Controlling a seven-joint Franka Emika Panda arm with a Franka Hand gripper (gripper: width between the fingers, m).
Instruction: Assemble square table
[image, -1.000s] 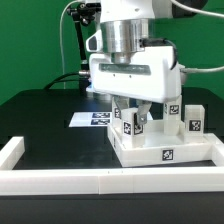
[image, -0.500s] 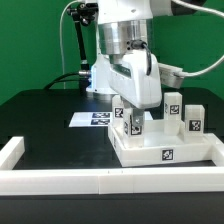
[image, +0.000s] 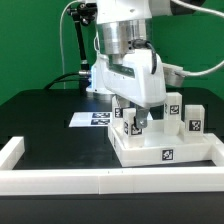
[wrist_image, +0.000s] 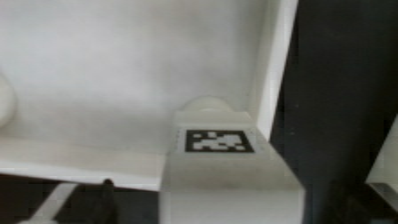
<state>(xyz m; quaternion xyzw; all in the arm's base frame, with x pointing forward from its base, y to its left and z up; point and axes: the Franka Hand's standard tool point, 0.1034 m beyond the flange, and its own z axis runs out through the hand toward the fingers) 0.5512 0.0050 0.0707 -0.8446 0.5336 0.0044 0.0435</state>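
The square table's white slab (image: 195, 150) lies at the exterior view's right with tagged white leg posts standing on it. My gripper (image: 132, 116) hangs turned at an angle over the nearest leg post (image: 130, 124). Its fingers stand apart on either side of that post, open and no longer pinching it. Three more leg posts (image: 172, 108) (image: 194, 119) stand behind. In the wrist view the same leg post (wrist_image: 222, 175), tag facing up, fills the middle over the slab (wrist_image: 107, 100); my fingertips are barely seen there.
The marker board (image: 92, 118) lies flat on the black table at the exterior view's left of the slab. A long low white wall (image: 60, 180) runs along the front, with an end (image: 10, 150) that turns back at the left. Cables hang behind the arm.
The hand first turned from square-on to an angle while holding the leg post. Since half a second ago the fingers have spread off the post, which stays upright on the slab.
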